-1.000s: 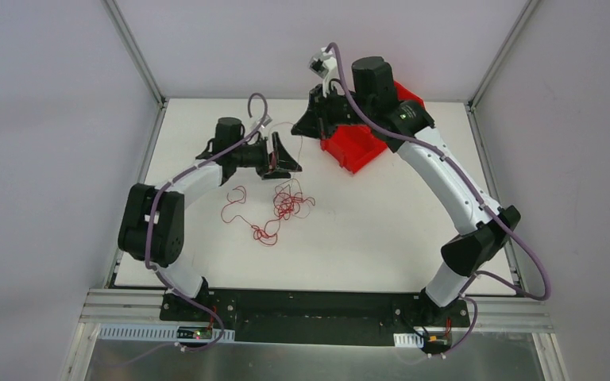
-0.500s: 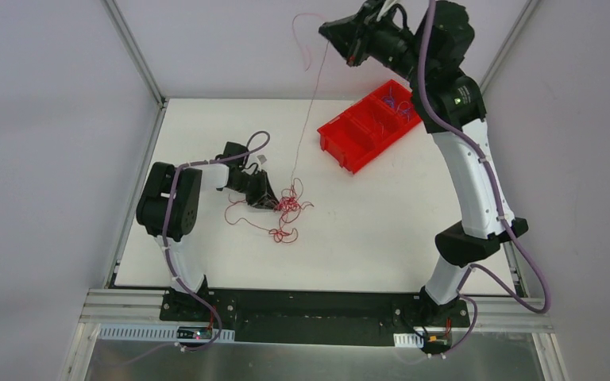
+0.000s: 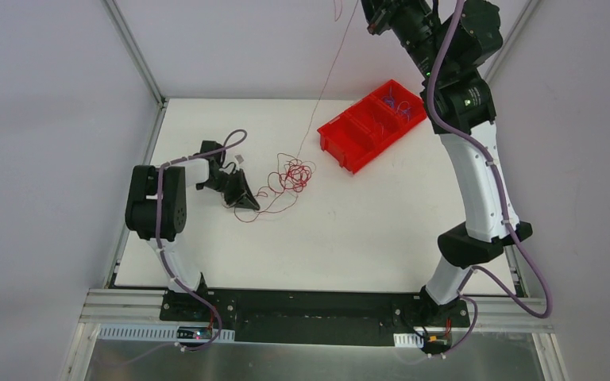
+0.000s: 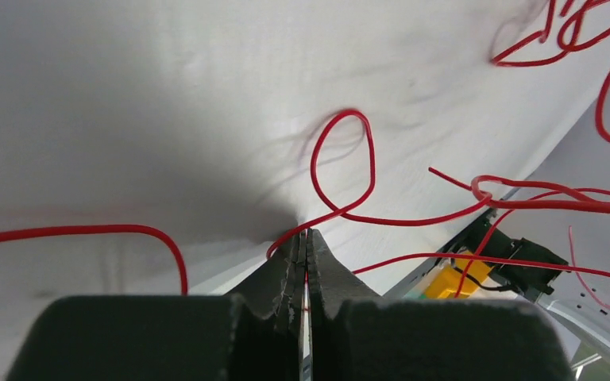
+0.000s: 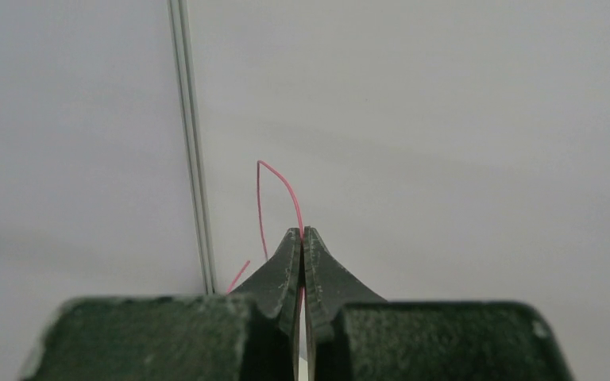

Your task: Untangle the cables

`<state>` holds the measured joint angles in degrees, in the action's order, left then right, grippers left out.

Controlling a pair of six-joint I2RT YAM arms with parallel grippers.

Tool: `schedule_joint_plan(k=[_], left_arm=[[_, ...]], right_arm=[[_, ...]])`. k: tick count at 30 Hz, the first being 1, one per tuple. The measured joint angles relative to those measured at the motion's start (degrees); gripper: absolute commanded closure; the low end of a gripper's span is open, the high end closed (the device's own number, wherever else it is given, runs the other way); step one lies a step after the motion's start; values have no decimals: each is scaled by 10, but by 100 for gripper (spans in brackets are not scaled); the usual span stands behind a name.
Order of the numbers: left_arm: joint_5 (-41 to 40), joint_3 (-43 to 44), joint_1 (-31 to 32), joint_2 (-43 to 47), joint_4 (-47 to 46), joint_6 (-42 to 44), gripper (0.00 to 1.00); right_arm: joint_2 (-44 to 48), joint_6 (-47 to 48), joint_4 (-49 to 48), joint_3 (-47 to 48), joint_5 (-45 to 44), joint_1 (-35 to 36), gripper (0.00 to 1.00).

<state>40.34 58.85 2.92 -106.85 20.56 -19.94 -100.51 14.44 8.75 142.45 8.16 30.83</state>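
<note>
A knot of thin red cables (image 3: 290,176) lies on the white table (image 3: 381,230) near its middle. My left gripper (image 3: 248,203) sits low at the knot's left side. In the left wrist view the left gripper (image 4: 305,235) is shut on a red cable (image 4: 341,163) that loops away from its tips. One red strand (image 3: 326,79) rises taut from the knot to the top edge of the overhead view. High above, my right gripper (image 5: 302,232) is shut on that red cable (image 5: 283,179), whose short end curls past the tips.
A red divided bin (image 3: 369,127) stands at the back right of the table, with blue cables (image 3: 397,101) in its far compartment. The raised right arm (image 3: 476,159) reaches over it. Aluminium frame posts (image 3: 135,55) and grey walls enclose the table.
The left gripper shut on a red cable and drew back leftward. The right arm rose much higher with its strand, pulling it taut. The knot slid toward the back right.
</note>
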Motion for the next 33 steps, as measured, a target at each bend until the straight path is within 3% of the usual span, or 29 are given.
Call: schedule_joint_plan(k=[2, 3, 5, 7, 10, 12, 20, 25, 29, 33], left_arm=[[-6, 0, -19, 6, 14, 14, 100], [-6, 0, -31, 9, 23, 23, 95], [-3, 0, -53, 15, 35, 52, 60], [12, 0, -72, 28, 44, 89, 41], [52, 7, -78, 70, 49, 132, 24], [81, 20, -77, 103, 46, 160, 20], [153, 85, -37, 147, 1, 317, 15], [146, 72, 77, 144, -30, 433, 17], [144, 79, 152, 111, -60, 485, 23], [127, 98, 166, 62, -72, 522, 42]], right_arm=[[9, 6, -2, -13, -4, -2, 100], [15, 8, -2, -21, -5, -4, 100], [21, 6, 3, -28, -4, -8, 100], [30, -6, 9, -38, 0, -14, 100], [59, -45, 25, -88, 26, -19, 100], [86, -81, 36, -145, 59, -21, 100], [164, -186, 87, -405, 156, -20, 100], [176, -189, 137, -479, 162, -24, 100], [221, -172, 188, -514, 155, -49, 100], [281, -109, 259, -559, 127, -113, 100]])
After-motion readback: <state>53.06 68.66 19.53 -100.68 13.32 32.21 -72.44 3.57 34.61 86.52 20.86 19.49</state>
